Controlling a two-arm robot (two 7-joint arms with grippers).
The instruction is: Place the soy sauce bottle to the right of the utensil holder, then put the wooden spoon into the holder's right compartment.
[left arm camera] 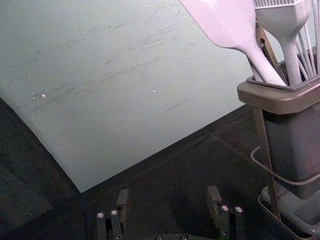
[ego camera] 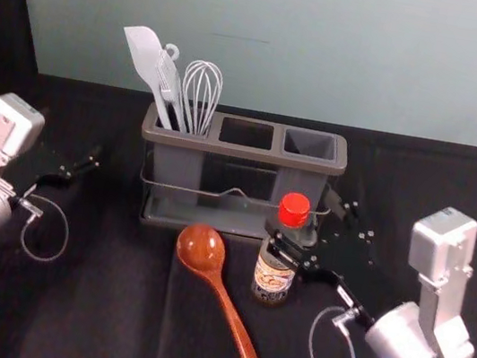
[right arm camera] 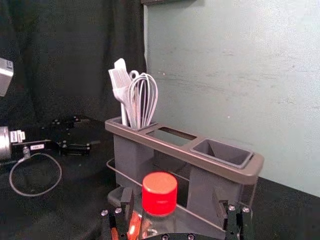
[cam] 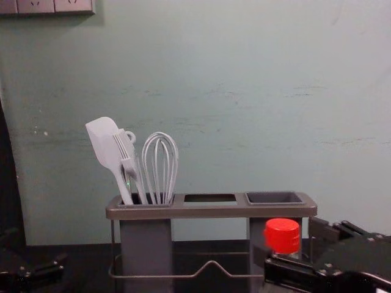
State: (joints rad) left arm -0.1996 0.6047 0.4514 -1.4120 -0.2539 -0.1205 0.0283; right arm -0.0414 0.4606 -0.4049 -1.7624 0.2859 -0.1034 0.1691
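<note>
Black cloth (ego camera: 91, 310) lies before you, a grey-green wall (ego camera: 332, 48) behind. Your right gripper (ego camera: 302, 214) is spread, its fingers either side of the upright bottle (ego camera: 273, 274), in front of the holder's (ego camera: 243, 152) right part; you can't tell if they touch it. Your spoon (ego camera: 201, 249) lies just left of the bottle. Your left gripper (ego camera: 86, 165), left of the holder, has fingers parted
</note>
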